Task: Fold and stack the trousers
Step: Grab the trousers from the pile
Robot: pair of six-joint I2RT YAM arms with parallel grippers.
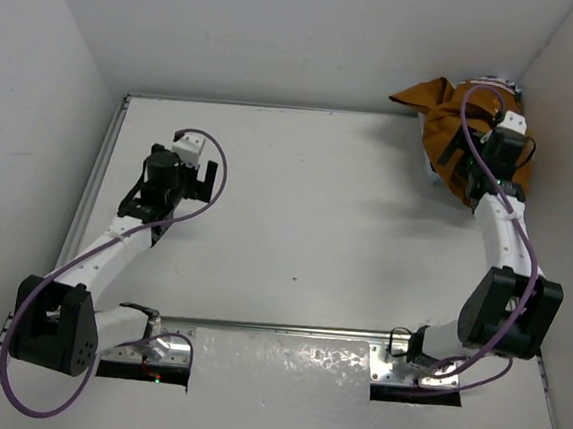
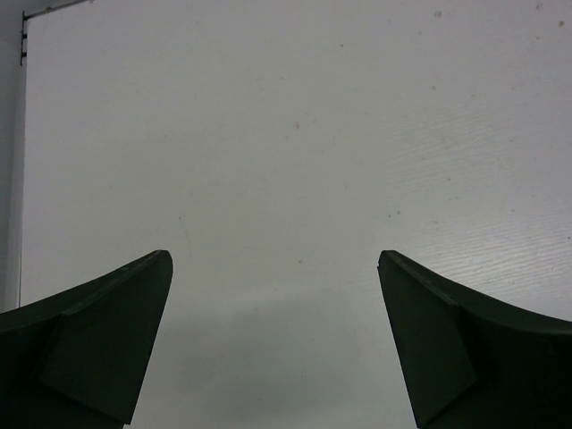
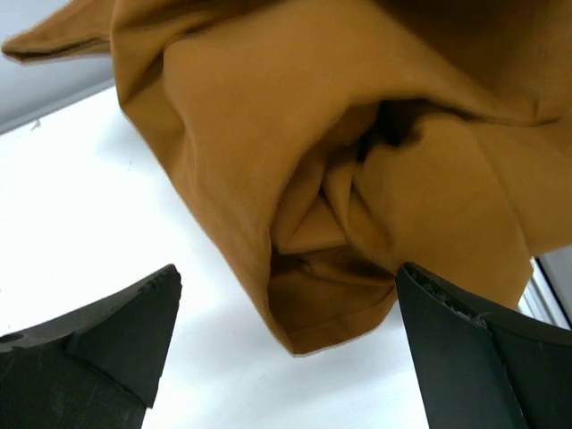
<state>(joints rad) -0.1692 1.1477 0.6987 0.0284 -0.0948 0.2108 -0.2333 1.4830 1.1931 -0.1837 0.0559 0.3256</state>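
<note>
The mustard-brown trousers lie crumpled in a heap at the table's far right corner, partly against the wall. In the right wrist view the trousers fill the top, and a hemmed fold hangs down between the open fingers. My right gripper is open just at the near edge of the heap; its jaws stand wide and hold nothing. My left gripper is open and empty over bare table at the left, far from the trousers; it also shows in the left wrist view.
White walls close in the table at the back and both sides. A metal rail runs along the left edge. A purple cable loops over the right wrist above the heap.
</note>
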